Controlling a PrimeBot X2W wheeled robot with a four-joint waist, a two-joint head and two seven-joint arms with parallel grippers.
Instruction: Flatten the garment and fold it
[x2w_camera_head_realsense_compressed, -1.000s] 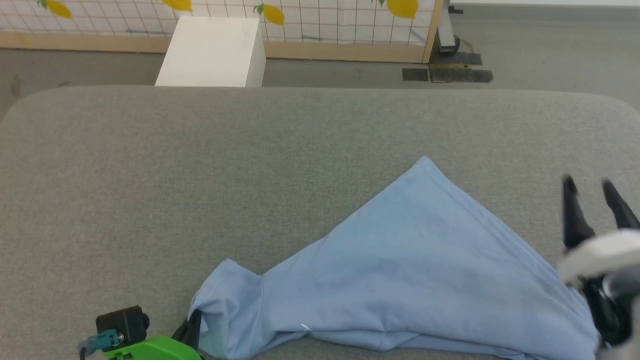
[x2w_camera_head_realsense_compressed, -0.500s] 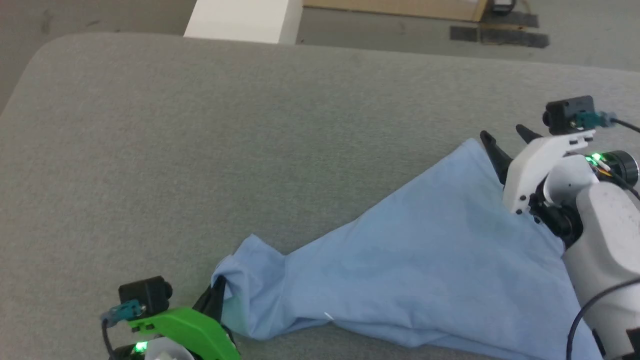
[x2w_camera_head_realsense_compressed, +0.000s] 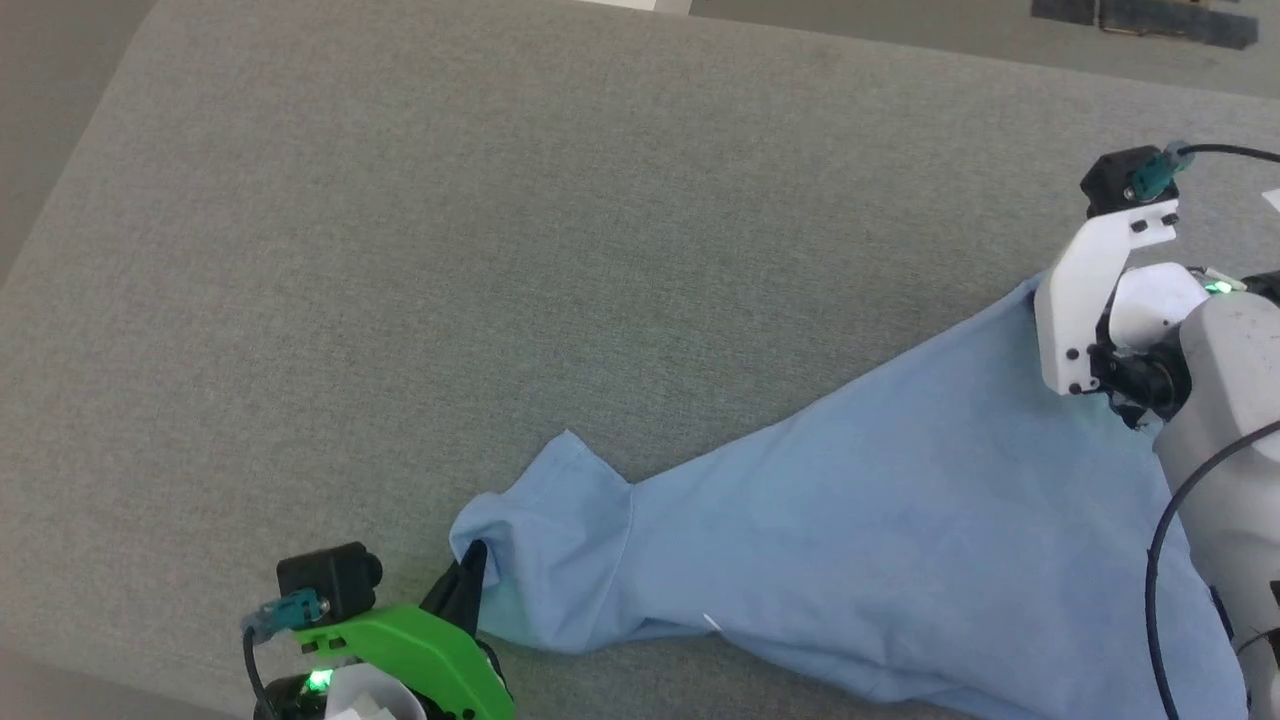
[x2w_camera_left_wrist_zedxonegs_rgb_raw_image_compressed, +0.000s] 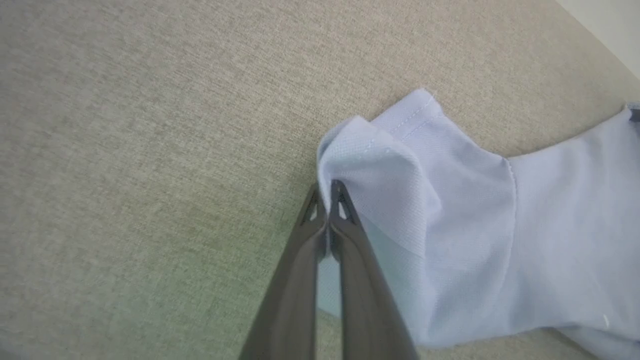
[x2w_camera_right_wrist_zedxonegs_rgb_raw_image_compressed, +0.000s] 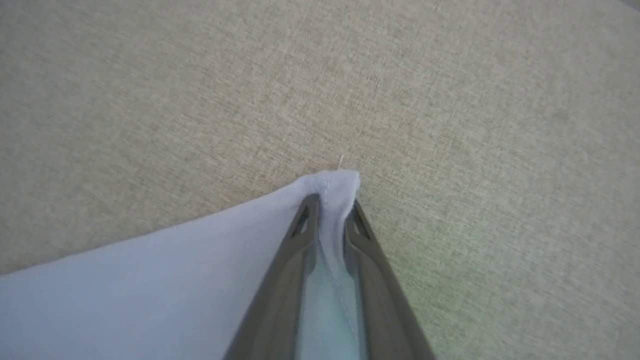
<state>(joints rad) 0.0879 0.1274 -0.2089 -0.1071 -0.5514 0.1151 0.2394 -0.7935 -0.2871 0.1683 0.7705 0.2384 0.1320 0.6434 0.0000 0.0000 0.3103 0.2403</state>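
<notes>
The garment (x2w_camera_head_realsense_compressed: 900, 500), a light blue T-shirt, lies in a rough triangle on the grey padded surface (x2w_camera_head_realsense_compressed: 450, 250). My left gripper (x2w_camera_left_wrist_zedxonegs_rgb_raw_image_compressed: 327, 192) is shut on the sleeve hem (x2w_camera_left_wrist_zedxonegs_rgb_raw_image_compressed: 380, 145); its dark finger (x2w_camera_head_realsense_compressed: 468, 580) shows at the sleeve's near edge under the green wrist mount (x2w_camera_head_realsense_compressed: 400, 650). My right gripper (x2w_camera_right_wrist_zedxonegs_rgb_raw_image_compressed: 332, 205) is closed on the far corner of the garment (x2w_camera_right_wrist_zedxonegs_rgb_raw_image_compressed: 335, 182), with fabric bunched between its tips. In the head view the white right wrist mount (x2w_camera_head_realsense_compressed: 1085, 290) sits over that corner and hides the fingers.
Grey padded surface stretches wide to the left and beyond the garment. Its far edge (x2w_camera_head_realsense_compressed: 900, 45) meets floor at the top. A black cable (x2w_camera_head_realsense_compressed: 1160, 560) loops from the right forearm (x2w_camera_head_realsense_compressed: 1230, 400) over the cloth.
The head camera has tilted down and shifted. My right gripper came from open beside the garment to its far corner and closed on it. The left gripper kept its hold on the sleeve.
</notes>
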